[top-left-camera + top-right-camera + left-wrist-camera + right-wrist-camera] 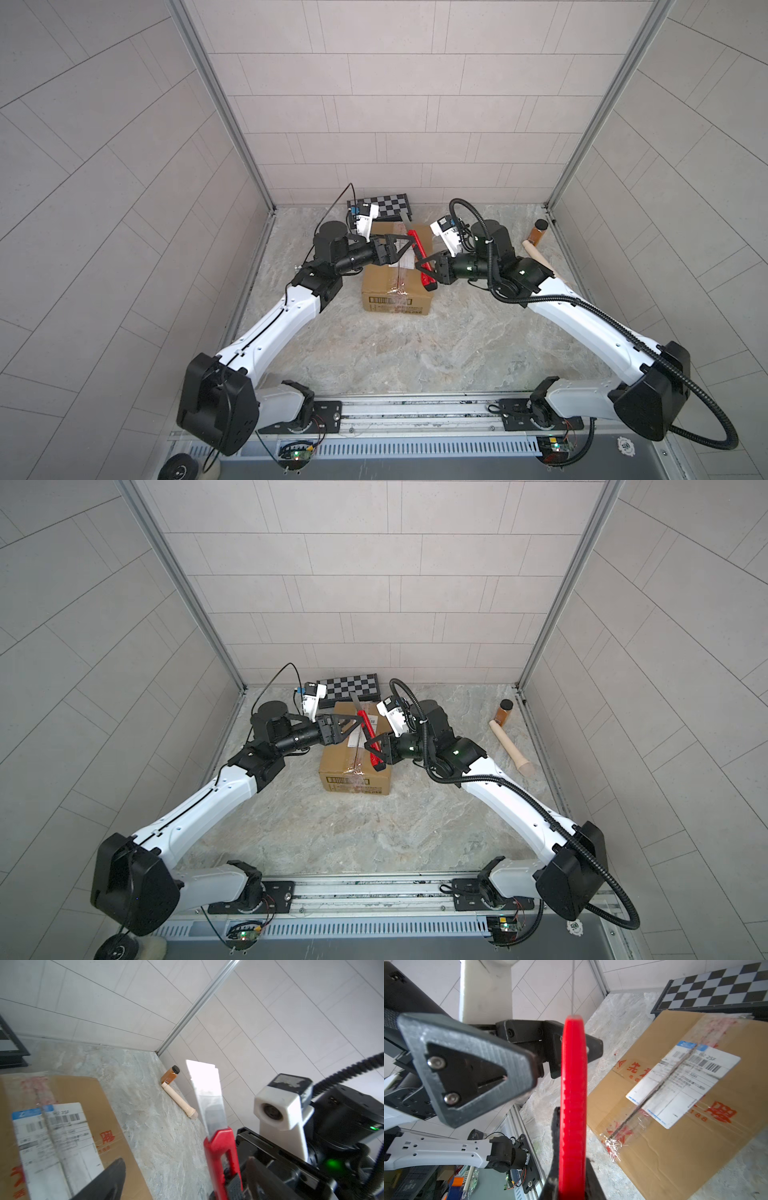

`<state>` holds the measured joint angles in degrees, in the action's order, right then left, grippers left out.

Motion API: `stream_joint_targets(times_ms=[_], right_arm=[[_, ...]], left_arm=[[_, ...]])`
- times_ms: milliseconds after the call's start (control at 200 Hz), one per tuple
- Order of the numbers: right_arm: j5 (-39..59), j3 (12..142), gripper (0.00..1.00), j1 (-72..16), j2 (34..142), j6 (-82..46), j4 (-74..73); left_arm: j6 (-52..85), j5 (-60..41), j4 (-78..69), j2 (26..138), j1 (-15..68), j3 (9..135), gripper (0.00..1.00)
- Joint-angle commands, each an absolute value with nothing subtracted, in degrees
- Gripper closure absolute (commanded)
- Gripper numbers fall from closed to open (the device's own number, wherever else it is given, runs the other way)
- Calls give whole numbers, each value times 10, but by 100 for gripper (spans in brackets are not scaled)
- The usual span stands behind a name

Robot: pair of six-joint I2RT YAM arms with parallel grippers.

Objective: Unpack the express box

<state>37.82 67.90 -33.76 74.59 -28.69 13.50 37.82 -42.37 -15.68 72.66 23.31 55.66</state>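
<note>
A brown cardboard express box (390, 286) sat with flaps closed toward the far middle of the marble tabletop (415, 353), just in front of a checkered board case (388, 205). Above it, the left gripper (405, 245) stood spread wide, jaws straddling a red utility knife (573, 1084) without pinching it. The right gripper (428, 270) was clenched on the knife's handle, the blade (207, 1093) extended. The step looked like readying the tool. Next, the blade would need lowering onto the taped seam.
</note>
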Motion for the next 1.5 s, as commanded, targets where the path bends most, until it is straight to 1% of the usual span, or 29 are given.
stream_joint_targets(times_ms=[0,180,240,310,350,400,531,611,681,841,871,951,1031,1091,1176,1282,1417,1497], right_arm=[[414,678,100,-348,751,-303,86],[429,670,100,-352,757,-320,62],[433,666,100,-352,759,-327,50],[435,662,100,-352,760,-336,36],[437,662,100,-352,762,-338,34],[437,662,100,-352,764,-340,33],[437,661,100,-351,764,-344,30],[436,659,100,-350,762,-348,27],[431,657,100,-346,760,-352,27],[417,651,100,-337,753,-370,21],[411,648,95,-335,752,-377,18],[395,632,76,-328,736,-398,0],[383,609,60,-325,716,-417,-29],[364,594,50,-324,700,-425,-39],[339,565,41,-324,678,-449,-75],[310,513,36,-324,660,-500,-163],[295,473,34,-324,659,-542,-248],[289,450,34,-325,661,-575,-327]], left_arm=[[392,-476,-221,733,235,573,10],[409,-505,-253,749,235,582,29],[416,-516,-263,754,235,583,39],[421,-525,-265,759,235,585,52],[423,-527,-265,760,235,584,57],[422,-525,-264,760,235,581,59],[423,-520,-262,759,235,578,81],[423,-514,-257,758,235,579,92],[421,-509,-250,757,235,581,100],[426,-493,-246,754,234,585,100],[428,-487,-247,753,232,585,100],[441,-464,-255,746,227,584,100],[466,-434,-279,740,223,575,100],[499,-420,-322,740,221,563,100],[557,-401,-399,744,221,545,100],[606,-383,-470,754,221,527,100],[627,-379,-502,767,222,520,100],[633,-379,-512,769,221,522,100]])
